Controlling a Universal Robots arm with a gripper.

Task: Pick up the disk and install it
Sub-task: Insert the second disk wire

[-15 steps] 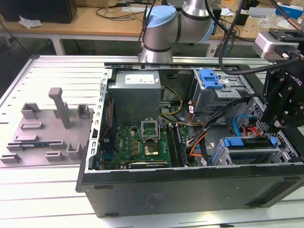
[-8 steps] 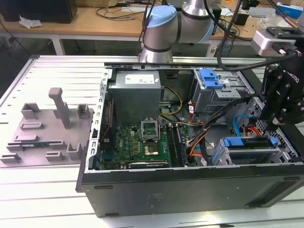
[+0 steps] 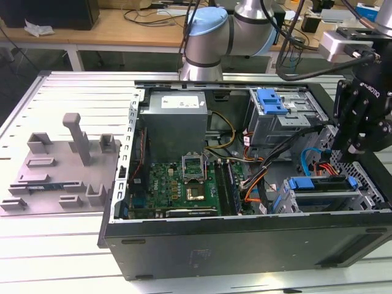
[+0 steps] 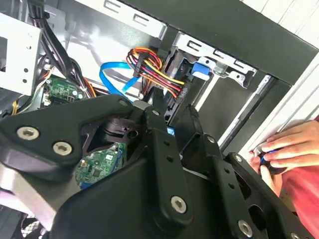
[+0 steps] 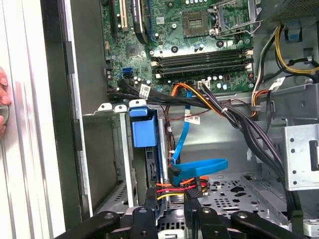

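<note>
The black metal gripper's [image 5: 167, 211] fingertips are hidden behind its own linkage in the second wrist view. A person's hand [image 4: 286, 149] is cut off by the edge there.

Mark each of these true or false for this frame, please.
1. The computer case lies open on its side. True.
2. The gripper hangs over the circuit board. False: it is off to the exterior view's right, above the drive bays.
3. A person's hand rests at the edge of the case. True, in the second wrist view.
4. The disk lies outside the case. False: it sits in a bay inside the case, blue carrier on top.
5. The gripper is shut on the disk. False: its fingers stand apart with nothing between them but the cables beyond.
</note>
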